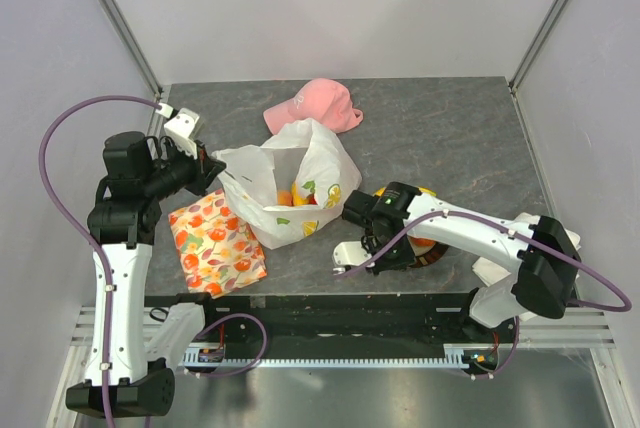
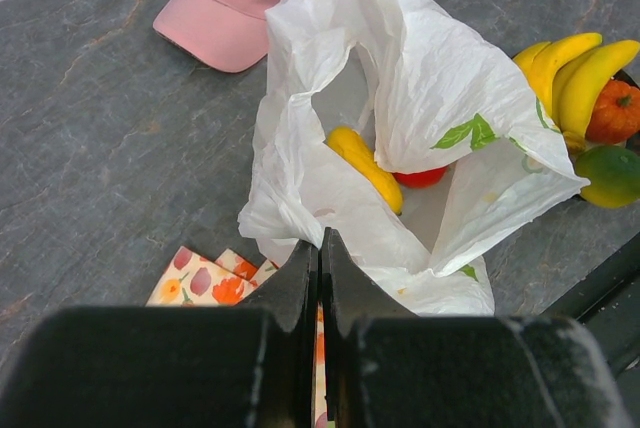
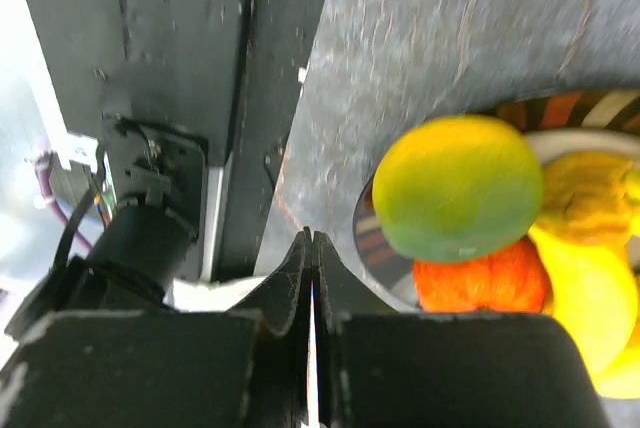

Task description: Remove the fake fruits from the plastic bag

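Observation:
The white plastic bag [image 1: 290, 183] stands open mid-table. In the left wrist view the bag [image 2: 430, 78] holds a yellow banana [image 2: 365, 166] and a red fruit [image 2: 420, 178]. My left gripper [image 1: 213, 170] is at the bag's left rim; its fingertips [image 2: 320, 240] are shut with the bag's thin edge pinched at the tip. My right gripper [image 1: 345, 256] is shut and empty [image 3: 313, 238], low near the table's front edge, beside a plate [image 3: 372, 238]. The plate holds a green-yellow fruit [image 3: 460, 188], an orange fruit [image 3: 480, 283] and bananas [image 2: 570, 63].
A pink cap [image 1: 315, 103] lies behind the bag. A flat orange-flowered cloth [image 1: 215, 243] lies left of the bag, under my left gripper. The plate is partly hidden under my right arm [image 1: 470, 233]. The table's front edge and black rail [image 3: 240, 98] are close to my right gripper.

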`<state>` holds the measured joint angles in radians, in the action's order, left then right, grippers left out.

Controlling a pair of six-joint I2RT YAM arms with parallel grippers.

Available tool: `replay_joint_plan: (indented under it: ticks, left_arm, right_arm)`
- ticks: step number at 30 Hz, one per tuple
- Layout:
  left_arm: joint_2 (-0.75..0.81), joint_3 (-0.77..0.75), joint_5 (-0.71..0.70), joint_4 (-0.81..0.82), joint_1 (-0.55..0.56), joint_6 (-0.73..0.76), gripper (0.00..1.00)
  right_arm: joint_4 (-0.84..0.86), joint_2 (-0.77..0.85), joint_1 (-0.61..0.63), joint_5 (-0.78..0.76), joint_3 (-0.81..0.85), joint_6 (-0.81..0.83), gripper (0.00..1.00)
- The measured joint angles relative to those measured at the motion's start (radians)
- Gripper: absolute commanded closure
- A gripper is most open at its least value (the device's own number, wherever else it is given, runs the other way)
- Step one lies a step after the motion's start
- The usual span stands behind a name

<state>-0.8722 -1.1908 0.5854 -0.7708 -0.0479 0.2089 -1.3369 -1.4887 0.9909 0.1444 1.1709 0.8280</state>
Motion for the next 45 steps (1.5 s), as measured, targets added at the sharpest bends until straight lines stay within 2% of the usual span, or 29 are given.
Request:
replay_joint_plan:
  ticks: [6, 13, 24, 28, 31, 32, 34, 35, 37, 38, 41, 45]
  left_arm:
    - [0.0, 0.0, 0.0, 0.0, 0.0, -0.005, 0.99]
    - [0.0, 0.0, 0.0, -0.001, 0.0, -0.007, 0.98]
    - [0.011, 0.003, 0.0, -0.002, 0.0, -0.012, 0.98]
    - [0.018, 0.004, 0.0, -0.004, -0.001, -0.013, 0.98]
    - [0.019, -0.001, 0.0, -0.03, -0.001, -0.01, 0.99]
    - [0.018, -0.006, 0.0, -0.045, -0.001, -0.008, 0.98]
    - [0.014, -0.029, 0.0, -0.089, -0.001, 0.002, 0.98]
    - [0.013, -0.041, 0.001, -0.112, -0.001, 0.009, 0.98]
    - [0.014, -0.06, 0.013, -0.16, -0.001, 0.029, 0.98]
    - [0.016, -0.065, 0.022, -0.188, -0.001, 0.04, 0.98]
    - [0.03, -0.068, 0.034, -0.263, -0.001, 0.067, 0.98]
    - [0.074, -0.068, 0.037, -0.343, -0.001, 0.102, 0.98]
  right_arm:
    - [0.076, -0.037, 0.0, 0.02, -0.006, 0.004, 1.0]
    - [0.174, -0.12, -0.017, -0.028, -0.015, -0.013, 1.0]
    - [0.201, -0.132, -0.055, -0.112, -0.095, -0.039, 0.99]
    - [0.165, -0.132, -0.057, -0.068, -0.033, -0.056, 0.91]
    - [0.108, -0.132, -0.057, 0.009, 0.137, -0.062, 0.82]
    - [0.093, -0.132, -0.057, 0.037, 0.213, -0.066, 0.72]
    - [0.084, -0.131, -0.057, 0.084, 0.354, -0.084, 0.59]
    - [0.087, -0.131, -0.057, 0.104, 0.429, -0.099, 0.48]
    - [0.14, -0.119, -0.058, 0.136, 0.536, -0.154, 0.32]
    - [0.185, -0.106, -0.058, 0.153, 0.565, -0.188, 0.16]
    - [0.275, -0.092, -0.062, 0.205, 0.59, -0.265, 0.15]
    - [0.362, -0.209, -0.066, 0.25, 0.643, -0.351, 0.19]
